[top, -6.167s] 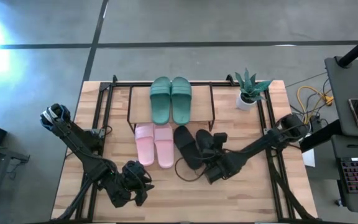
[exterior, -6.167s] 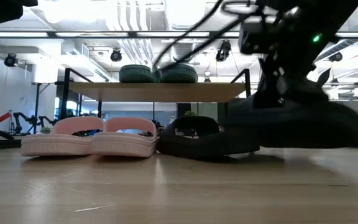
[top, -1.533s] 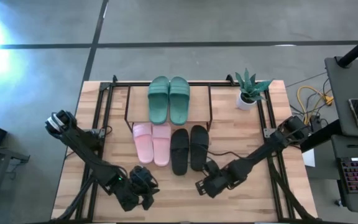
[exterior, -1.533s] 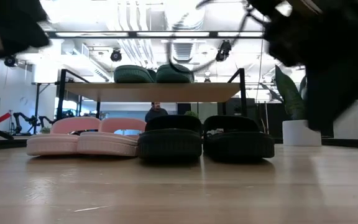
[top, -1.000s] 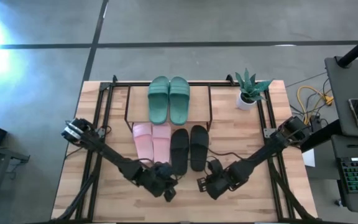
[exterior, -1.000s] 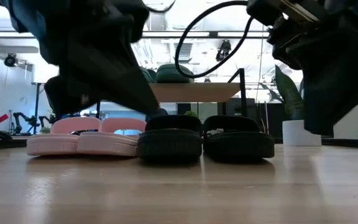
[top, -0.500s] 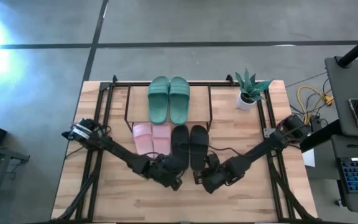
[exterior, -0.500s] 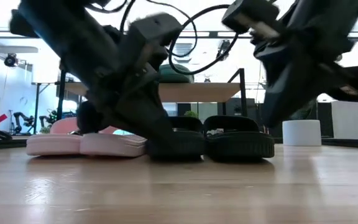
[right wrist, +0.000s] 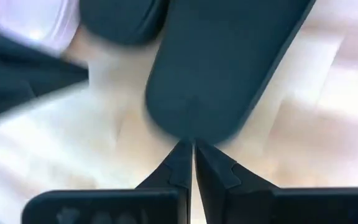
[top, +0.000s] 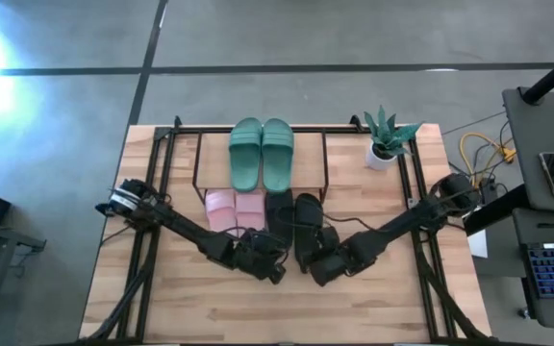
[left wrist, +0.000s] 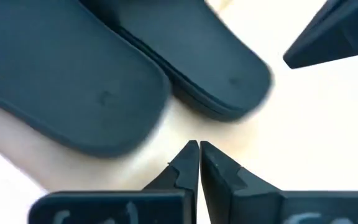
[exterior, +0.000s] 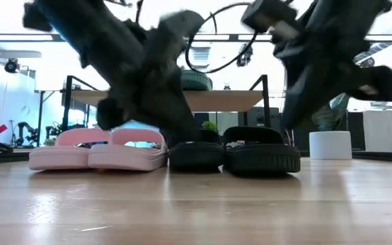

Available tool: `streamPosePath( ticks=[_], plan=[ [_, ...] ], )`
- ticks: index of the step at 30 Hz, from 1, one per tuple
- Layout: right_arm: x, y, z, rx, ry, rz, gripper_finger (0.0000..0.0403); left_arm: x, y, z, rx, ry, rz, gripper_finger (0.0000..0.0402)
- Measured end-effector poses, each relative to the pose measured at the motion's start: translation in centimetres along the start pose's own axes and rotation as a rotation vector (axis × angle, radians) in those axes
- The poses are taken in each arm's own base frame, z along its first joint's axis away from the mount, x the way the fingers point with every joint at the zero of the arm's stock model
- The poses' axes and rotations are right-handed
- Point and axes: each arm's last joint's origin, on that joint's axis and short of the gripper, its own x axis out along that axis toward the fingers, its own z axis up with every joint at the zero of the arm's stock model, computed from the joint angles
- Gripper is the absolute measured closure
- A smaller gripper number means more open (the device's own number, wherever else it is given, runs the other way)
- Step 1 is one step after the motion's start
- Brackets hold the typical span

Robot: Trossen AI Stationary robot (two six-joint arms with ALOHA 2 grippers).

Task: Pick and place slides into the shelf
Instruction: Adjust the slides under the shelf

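Two black slides lie side by side on the table at the shelf's near side, soles down, beside the pink pair. The green pair rests on the shelf's top board. My left gripper, shut, stands between the two black heels, just short of them. My right gripper, shut, is at the heel of the right black slide. My left gripper slants down from the near left, its shut tips beside the black slides' heel ends; I cannot tell whether they touch. My right gripper has its shut fingertips above and just short of the heel edge of the right black slide, slanting down from the near side. The slide lies flat on the table.
A potted plant stands at the far right corner. Black frame rails run along the table's left and right sides. Bare wood lies on the near side of both grippers.
Both grippers, now shut, have gone toward the far edge, up to the black slides' heels, the left one also toward the right. The left black slide has slid a little toward the far edge, under the shelf; the right one has been set down beside it.
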Motion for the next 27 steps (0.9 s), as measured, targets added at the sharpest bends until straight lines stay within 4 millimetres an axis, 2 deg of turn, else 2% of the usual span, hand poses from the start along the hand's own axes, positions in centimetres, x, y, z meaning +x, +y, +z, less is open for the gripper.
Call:
streamPosePath(
  ticks=[3,6,16,21,27],
  plan=[
    [-0.6,-0.1,-1.3,-0.021,0.062,0.017,0.039,-1.2,-1.1,-0.2,0.003,-0.007,-0.049,0.0402],
    [-0.3,-0.1,-2.1,-0.001,0.082,0.022,0.039,-2.2,-1.7,-0.4,0.011,-0.007,-0.075,0.0402],
    [3.5,-0.6,-2.9,0.006,0.063,-0.043,0.039,-4.5,-2.8,-1.2,0.036,0.007,-0.137,0.0402],
    [4.3,-0.7,-2.1,0.015,0.017,-0.069,0.039,-5.1,-2.7,-1.5,0.056,0.017,-0.119,0.0401],
    [4.1,-0.8,0.7,0.003,-0.127,-0.108,0.039,-5.1,-2.5,-1.6,0.065,0.025,-0.103,0.0401]
  ],
)
